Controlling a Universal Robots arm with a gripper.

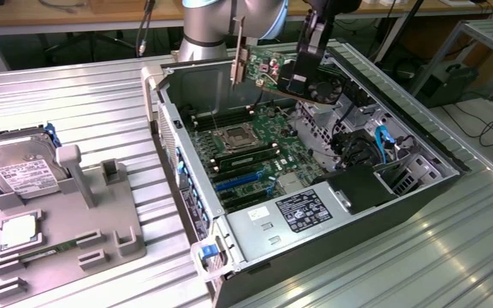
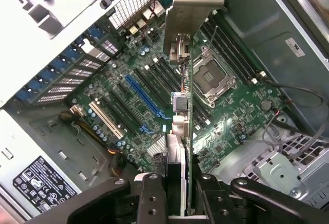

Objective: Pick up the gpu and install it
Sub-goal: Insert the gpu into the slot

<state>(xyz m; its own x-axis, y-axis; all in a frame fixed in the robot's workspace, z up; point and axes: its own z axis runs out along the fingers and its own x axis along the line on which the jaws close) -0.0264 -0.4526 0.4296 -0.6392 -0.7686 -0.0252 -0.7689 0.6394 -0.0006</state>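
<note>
The gpu [image 1: 272, 67], a green card with a black round fan and a silver end bracket, hangs in the air above the back of the open computer case [image 1: 418, 186]. My gripper [image 1: 302, 74] is shut on it near the fan end. In the wrist view the gpu [image 2: 181, 106] shows edge-on, its silver bracket [image 2: 187, 8] pointing away from me, held between my black fingers [image 2: 154, 198]. Below it lies the large green motherboard [image 2: 226, 126] with a blue slot [image 2: 146, 98] and a bare processor socket [image 2: 212, 80].
A silver hard drive with a white label [image 1: 15, 170] rests in a grey holder [image 1: 67, 224] at the exterior view's left. Inside the case sit a power supply [image 1: 302, 212], blue cables [image 1: 384, 144] and drive cages. The ribbed metal table [image 1: 75, 109] surrounds the case.
</note>
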